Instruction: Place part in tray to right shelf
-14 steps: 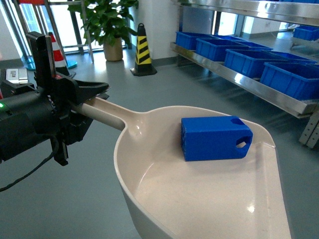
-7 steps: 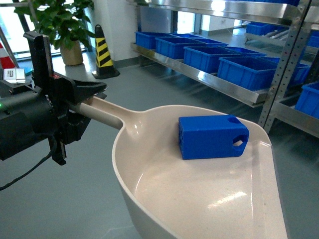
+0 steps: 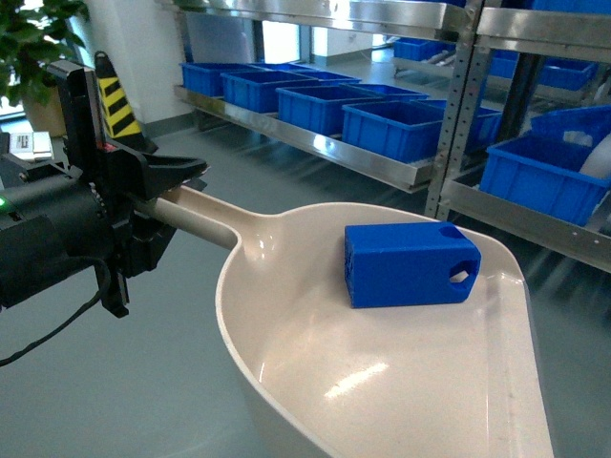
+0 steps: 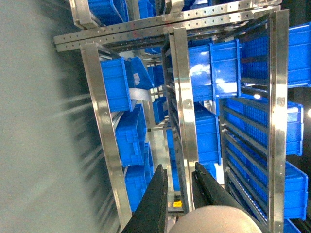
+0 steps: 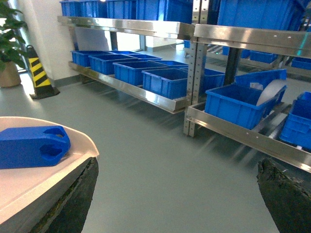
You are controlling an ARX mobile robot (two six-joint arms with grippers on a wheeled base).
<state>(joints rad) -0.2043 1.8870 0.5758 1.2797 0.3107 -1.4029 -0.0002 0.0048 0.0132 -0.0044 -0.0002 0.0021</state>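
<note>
The beige tray (image 3: 315,382) fills the lower head view, held off the floor. My left gripper (image 3: 160,191) is shut on its long handle (image 3: 200,219). The blue part (image 3: 410,264) lies on its side inside the tray, near the far right rim. In the left wrist view the black fingers (image 4: 155,199) flank the beige handle end (image 4: 216,221). My right gripper (image 5: 182,194) is open over bare floor, its left finger (image 5: 77,199) close beside the tray rim (image 5: 73,145); the part (image 5: 31,145) shows there too. Steel racks stand ahead; I cannot tell which is the right shelf.
Stainless-steel racks (image 3: 516,219) loaded with large blue crates (image 3: 401,129) run along the back and right. One upright post (image 3: 458,114) stands between two rack sections. A striped traffic cone (image 3: 115,100) and a potted plant (image 3: 33,38) sit at far left. The floor (image 5: 160,145) is grey.
The background has swept to the left: the cone and plant slid toward the left edge and more racks came in on the right. Tray, part and left gripper hold the same pose in view.
</note>
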